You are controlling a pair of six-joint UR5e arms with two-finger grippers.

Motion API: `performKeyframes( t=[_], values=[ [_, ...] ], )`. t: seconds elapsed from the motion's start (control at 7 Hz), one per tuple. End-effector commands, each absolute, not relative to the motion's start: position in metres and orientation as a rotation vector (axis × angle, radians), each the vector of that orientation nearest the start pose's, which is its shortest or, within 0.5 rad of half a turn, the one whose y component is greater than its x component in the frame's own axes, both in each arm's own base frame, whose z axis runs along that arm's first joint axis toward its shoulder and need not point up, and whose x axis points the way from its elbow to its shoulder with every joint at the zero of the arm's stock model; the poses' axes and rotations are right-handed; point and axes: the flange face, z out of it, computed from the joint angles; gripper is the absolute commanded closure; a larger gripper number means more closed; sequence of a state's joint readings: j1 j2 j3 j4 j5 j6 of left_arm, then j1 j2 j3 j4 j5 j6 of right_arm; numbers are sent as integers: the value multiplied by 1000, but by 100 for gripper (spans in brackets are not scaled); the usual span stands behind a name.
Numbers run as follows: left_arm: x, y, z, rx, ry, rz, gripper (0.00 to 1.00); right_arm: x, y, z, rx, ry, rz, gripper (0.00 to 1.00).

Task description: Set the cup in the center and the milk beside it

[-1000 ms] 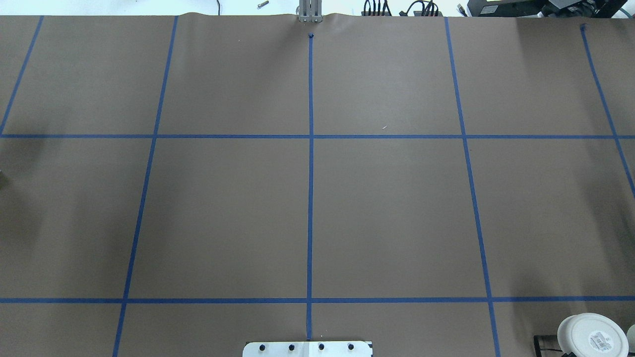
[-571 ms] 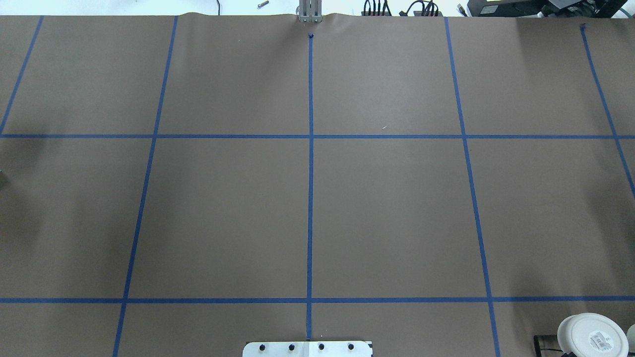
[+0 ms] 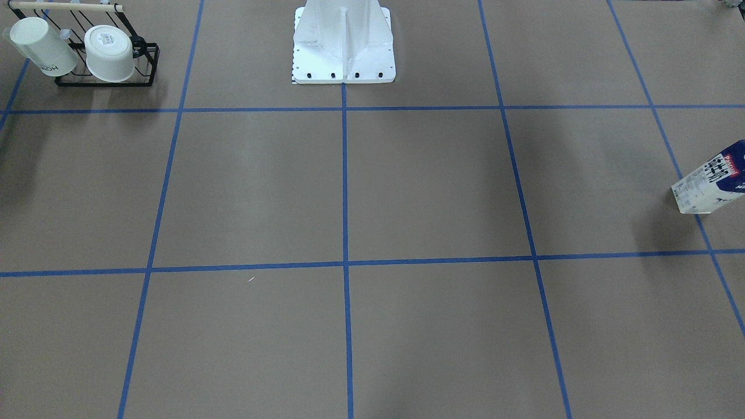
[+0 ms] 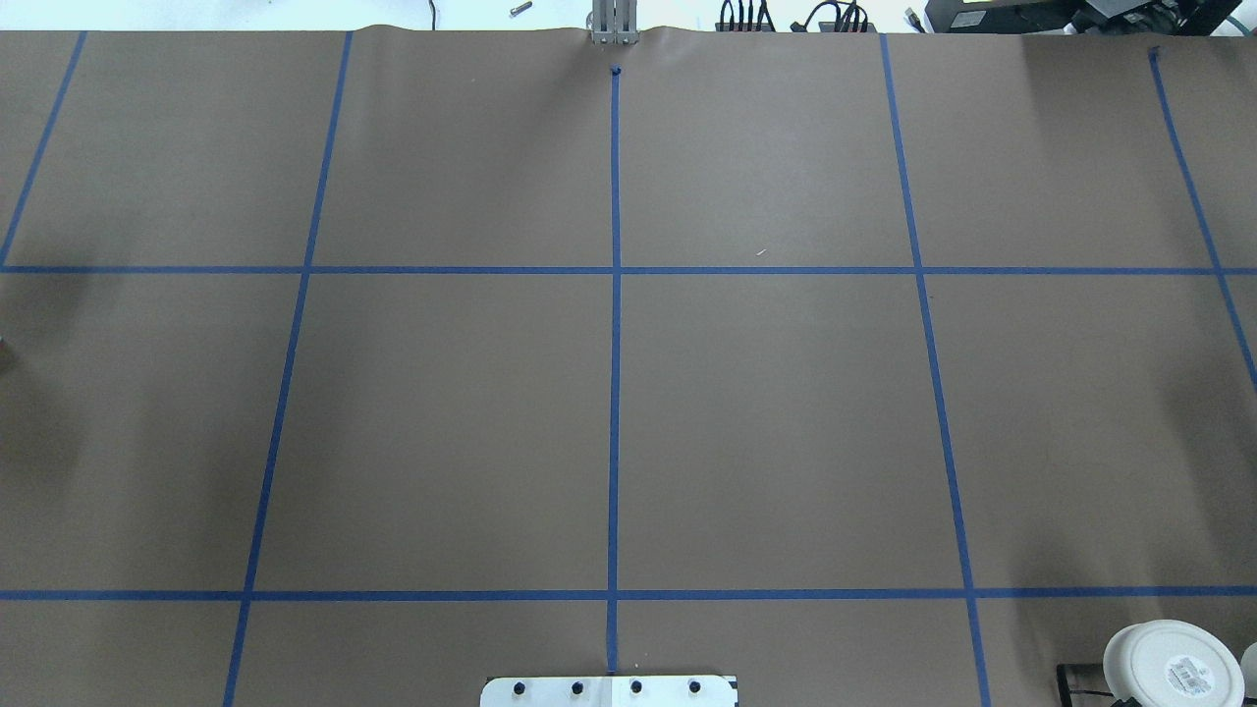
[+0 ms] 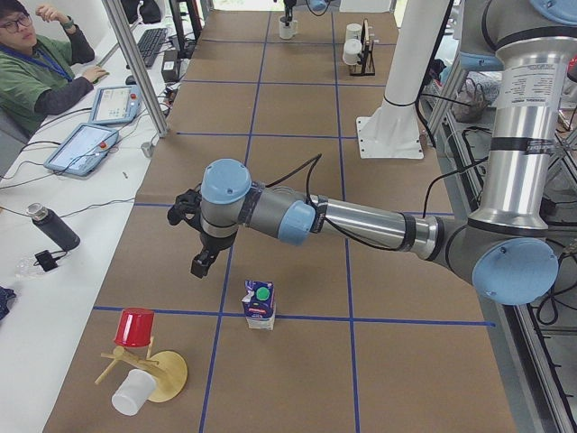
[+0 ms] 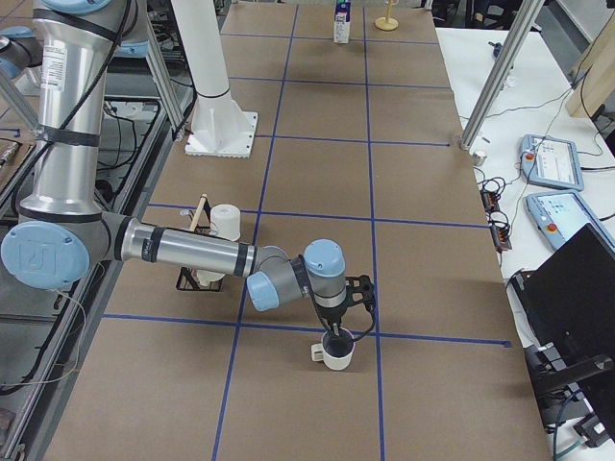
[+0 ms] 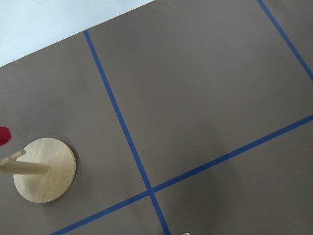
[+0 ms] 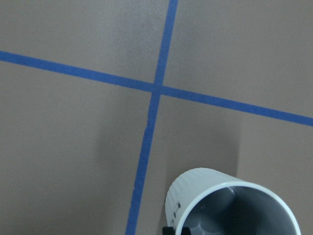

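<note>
Though neither arm reaches into the front-facing view, the milk (image 3: 710, 177) shows there at the right edge of the brown table (image 3: 436, 186), beside a line of the blue tape (image 3: 344, 186).

From overhead I see only the taped grid and a stickered mug (image 4: 1169, 663) in the lower right corner.

From the left end, the left arm (image 5: 361, 221) stretches high above the table with its wrist bent down. The left gripper (image 5: 202, 263) hangs near the upright carton, apart from it; I can't tell how its jaws stand.

From the right end, the right arm (image 6: 192, 252) lies low. The right gripper (image 6: 338, 331) points down at the mouth of the cup (image 6: 336, 355), which stands by a tape crossing. It has hold of the cup's rim.

The left wrist view shows a wooden stand (image 7: 44, 169). The right wrist view shows the cup's rim at the bottom edge.
</note>
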State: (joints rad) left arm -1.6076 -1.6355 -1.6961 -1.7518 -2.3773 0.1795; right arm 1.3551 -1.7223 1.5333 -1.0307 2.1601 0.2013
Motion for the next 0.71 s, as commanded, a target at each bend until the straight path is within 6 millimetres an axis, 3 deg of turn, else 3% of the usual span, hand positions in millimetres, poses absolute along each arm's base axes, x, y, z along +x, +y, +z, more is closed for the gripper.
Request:
performKeyframes(
  t=[0.0,0.43,0.57],
  values=[
    [-81,-528,541,434,757,283,2,-25,-474,646,302,-675,-147,100],
    [-81,-528,541,434,757,281,2,-60,-537,506,439,-905,-227,100],
    [-81,-528,542,432,758,281,2,-114,-558,449,423,-973,-200,100]
  ],
)
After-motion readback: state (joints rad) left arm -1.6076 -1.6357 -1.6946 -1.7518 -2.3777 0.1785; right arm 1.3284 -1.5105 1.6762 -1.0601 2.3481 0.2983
